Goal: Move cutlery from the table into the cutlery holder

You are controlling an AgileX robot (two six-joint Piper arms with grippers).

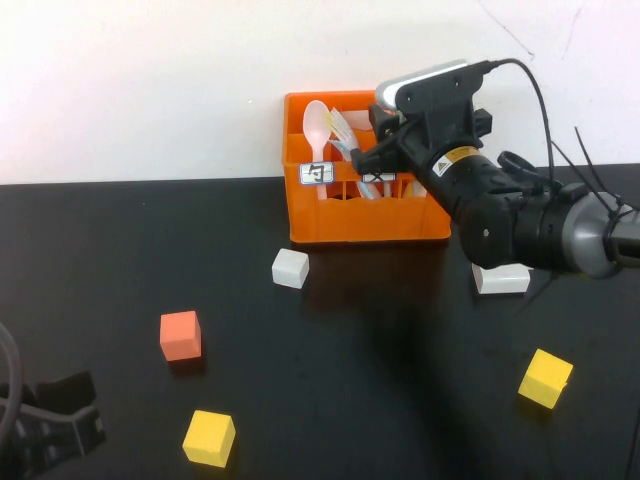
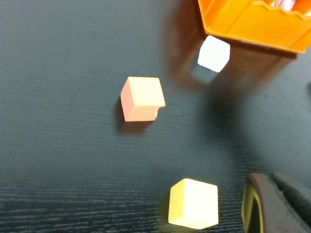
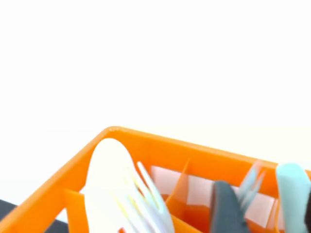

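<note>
The orange cutlery holder (image 1: 365, 225) stands at the back of the black table (image 1: 400, 350). A pale pink spoon (image 1: 317, 125) stands upright in its left compartment, also seen in the right wrist view (image 3: 109, 170). My right gripper (image 1: 362, 158) hovers over the holder's middle part. In the right wrist view its fingers (image 3: 226, 208) are spread, and a blurred light grey fork (image 3: 250, 182) stands between them inside the holder (image 3: 160, 145), beside a mint piece (image 3: 294, 194). My left gripper (image 1: 50, 430) is parked at the near left, shut and empty (image 2: 279, 204).
Loose cubes lie on the table: white (image 1: 290, 268), orange-red (image 1: 180, 335), yellow (image 1: 209, 438) and yellow (image 1: 545, 378). A white charger block (image 1: 502, 279) lies under the right arm. More pale cutlery (image 1: 340, 128) stands in the holder.
</note>
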